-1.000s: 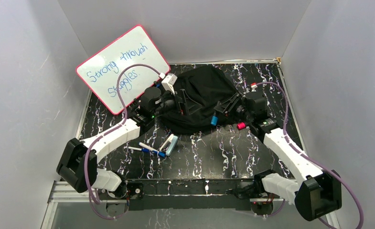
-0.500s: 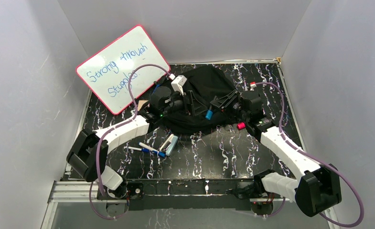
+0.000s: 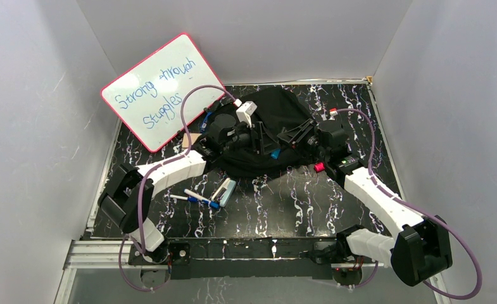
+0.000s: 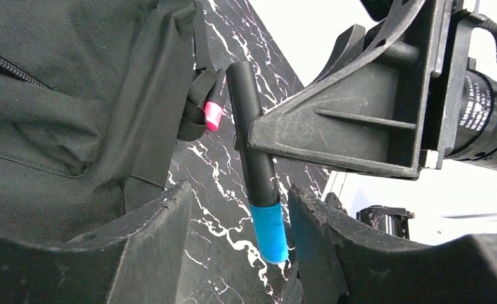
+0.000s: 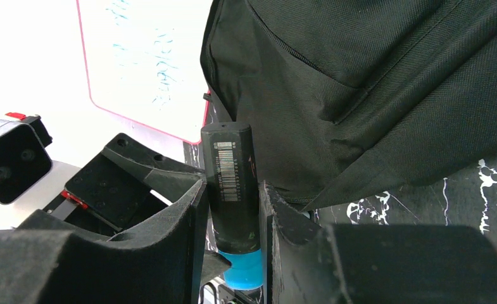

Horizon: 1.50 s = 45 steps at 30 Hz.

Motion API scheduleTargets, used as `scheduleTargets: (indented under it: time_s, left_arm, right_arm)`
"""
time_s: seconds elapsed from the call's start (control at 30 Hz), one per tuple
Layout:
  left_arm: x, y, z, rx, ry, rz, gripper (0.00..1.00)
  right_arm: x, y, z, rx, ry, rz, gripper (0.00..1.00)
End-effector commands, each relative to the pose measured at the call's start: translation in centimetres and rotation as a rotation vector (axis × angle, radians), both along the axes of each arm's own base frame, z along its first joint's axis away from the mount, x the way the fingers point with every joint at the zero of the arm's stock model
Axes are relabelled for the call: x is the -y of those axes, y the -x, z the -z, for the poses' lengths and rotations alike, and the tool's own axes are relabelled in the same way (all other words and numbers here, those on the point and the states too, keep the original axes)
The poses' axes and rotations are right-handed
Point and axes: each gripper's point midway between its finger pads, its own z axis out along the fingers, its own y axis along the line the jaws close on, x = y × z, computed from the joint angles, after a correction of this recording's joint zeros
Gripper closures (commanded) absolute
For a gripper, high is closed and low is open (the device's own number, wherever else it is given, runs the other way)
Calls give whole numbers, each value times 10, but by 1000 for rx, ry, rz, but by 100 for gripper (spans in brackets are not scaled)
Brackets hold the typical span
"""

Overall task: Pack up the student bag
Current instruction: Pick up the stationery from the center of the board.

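The black student bag (image 3: pixel 277 117) lies slumped at the back middle of the table; it also shows in the left wrist view (image 4: pixel 62 95) and the right wrist view (image 5: pixel 372 76). My right gripper (image 3: pixel 291 137) (image 5: pixel 233 209) is shut on a black marker with a blue cap (image 5: pixel 230 183), held over the bag's front edge. My left gripper (image 3: pixel 258 142) (image 4: pixel 239 234) is open, and the marker's blue cap (image 4: pixel 270 231) hangs between its jaws, close to the right finger (image 4: pixel 321 240). The bag's opening is not visible.
A pink-rimmed whiteboard (image 3: pixel 160 88) leans at the back left. Several pens (image 3: pixel 198 197) and a small pale case (image 3: pixel 225 190) lie on the marbled table in front of the left arm. A pink-capped marker (image 3: pixel 320 166) lies by the bag near the right arm.
My left arm has swung right and forward until its open jaws straddle the blue cap. My right gripper has carried the marker a little left toward it.
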Motion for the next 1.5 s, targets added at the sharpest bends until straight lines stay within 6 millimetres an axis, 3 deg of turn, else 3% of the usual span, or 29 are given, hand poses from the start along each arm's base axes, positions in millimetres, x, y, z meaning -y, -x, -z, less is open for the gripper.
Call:
scheduleTargets:
  time_s: [0.0,0.27,0.53,0.6,0.7,0.77,0.97,1.13,1.23,1.3,1.37,1.47]
  left_arm:
    - [10,0,-22,60,35,33,46]
    - [19,-10,-16,60,33,27,53]
    - [25,-13,-18,56,50,39,80]
    - [25,-13,-19,57,51,37,87]
    - [23,-14,-17,55,42,17,99]
    - [18,-17,-12,45,22,-10,100]
    - [-29,-38,-4,-4,9,-162,100]
    - [-86,-64,-9,-73,50,-300,100]
    - [-110,-73,-10,-71,23,-366,100]
    - [-122,-78,-6,-82,-2,-407,100]
    - [-131,-80,-2,-105,-14,-427,100]
    - [-136,-81,1,-124,-6,-428,100]
  right_arm:
    - [-10,-8,-39,110,-55,-25,100]
    - [-10,-5,-35,103,-52,-36,100]
    - [-8,-4,-30,109,-30,-36,100]
    - [-7,-5,-29,113,-20,-33,91]
    - [-1,-9,-31,142,22,-16,69]
    - [4,-12,-38,183,71,-4,61]
    - [29,-23,-53,310,273,46,47]
    - [48,-35,-36,258,474,61,30]
    - [52,-45,-28,276,604,18,23]
    - [53,-50,-26,289,686,-28,5]
    - [46,-54,-33,349,773,-151,1]
    - [47,-64,-26,346,850,-192,1]
